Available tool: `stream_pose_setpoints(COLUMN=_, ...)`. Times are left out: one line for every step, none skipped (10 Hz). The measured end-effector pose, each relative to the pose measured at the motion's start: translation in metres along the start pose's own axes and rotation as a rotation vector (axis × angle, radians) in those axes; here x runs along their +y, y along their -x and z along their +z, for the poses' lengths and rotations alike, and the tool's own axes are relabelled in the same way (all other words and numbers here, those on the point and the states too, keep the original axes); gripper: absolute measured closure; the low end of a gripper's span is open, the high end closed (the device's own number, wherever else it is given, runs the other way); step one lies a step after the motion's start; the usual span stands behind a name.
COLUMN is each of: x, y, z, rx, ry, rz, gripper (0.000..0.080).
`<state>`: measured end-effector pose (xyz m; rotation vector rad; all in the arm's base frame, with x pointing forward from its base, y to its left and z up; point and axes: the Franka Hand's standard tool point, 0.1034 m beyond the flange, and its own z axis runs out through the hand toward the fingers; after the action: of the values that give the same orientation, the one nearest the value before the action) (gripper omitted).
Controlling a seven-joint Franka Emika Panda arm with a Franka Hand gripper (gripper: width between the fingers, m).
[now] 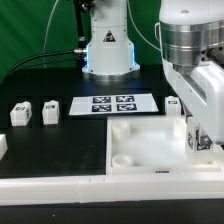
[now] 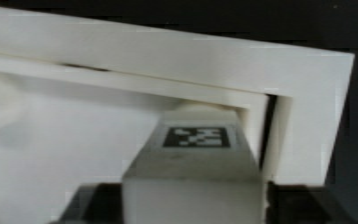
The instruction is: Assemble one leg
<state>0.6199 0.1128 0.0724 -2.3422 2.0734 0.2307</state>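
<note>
In the wrist view my gripper (image 2: 190, 208) is opening around a white leg (image 2: 194, 165). The leg's black-and-white tag (image 2: 201, 138) faces the camera. A dark finger (image 2: 98, 206) shows on each side of the leg. The leg's far end sits at the inner corner of the large white tray (image 2: 247, 85), close to its rim. In the exterior view the gripper (image 1: 199, 140) hangs low over the tray (image 1: 140, 140) near its right side. The leg is mostly hidden there by the hand.
Two more white legs (image 1: 20, 113) (image 1: 51, 110) stand at the exterior view's left, and another white part (image 1: 3, 147) lies at the left edge. A further leg (image 1: 173, 103) stands behind the tray. The marker board (image 1: 113, 103) lies behind the tray, in front of the robot base (image 1: 108, 50).
</note>
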Motion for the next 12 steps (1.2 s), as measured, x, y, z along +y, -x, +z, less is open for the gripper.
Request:
stream_pose_setpoints(x=0.0002, y=0.0004, z=0.0006, rx=0.000, ry=0.001, rz=-0.013, gripper=0.0318)
stream_pose_setpoints(x=0.0003, y=0.0007, z=0.0008, rx=0.000, ry=0.001, rz=-0.034, gripper=0.0318)
stream_pose_setpoints(x=0.0004, y=0.0011, z=0.0011, rx=0.000, ry=0.002, rz=-0.035, gripper=0.0187)
stream_pose_setpoints(x=0.0004, y=0.0013, z=0.0012, rx=0.000, ry=0.002, rz=-0.037, gripper=0.0161)
stream_pose_setpoints(x=0.0007, y=0.0015, z=0.0020, rx=0.001, ry=0.003, rz=-0.151, gripper=0.0161)
stream_pose_setpoints(x=0.0012, y=0.0020, z=0.0033, rx=0.001, ry=0.006, rz=-0.259, gripper=0.0152)
stream_pose_setpoints(x=0.0012, y=0.0009, z=0.0031, rx=0.000, ry=0.007, rz=-0.401, gripper=0.0152)
stream_pose_setpoints(x=0.0011, y=0.0002, z=0.0026, rx=-0.001, ry=0.008, rz=-0.520, gripper=0.0151)
stream_pose_setpoints(x=0.0015, y=0.0000, z=0.0023, rx=-0.002, ry=0.011, rz=-0.609, gripper=0.0151)
stream_pose_setpoints(x=0.0014, y=-0.0006, z=0.0023, rx=-0.003, ry=0.011, rz=-0.751, gripper=0.0151)
stream_pose_setpoints(x=0.0014, y=-0.0008, z=0.0023, rx=-0.004, ry=0.011, rz=-0.869, gripper=0.0151)
stream_pose_setpoints(x=0.0015, y=-0.0008, z=0.0023, rx=-0.003, ry=0.012, rz=-0.976, gripper=0.0151)
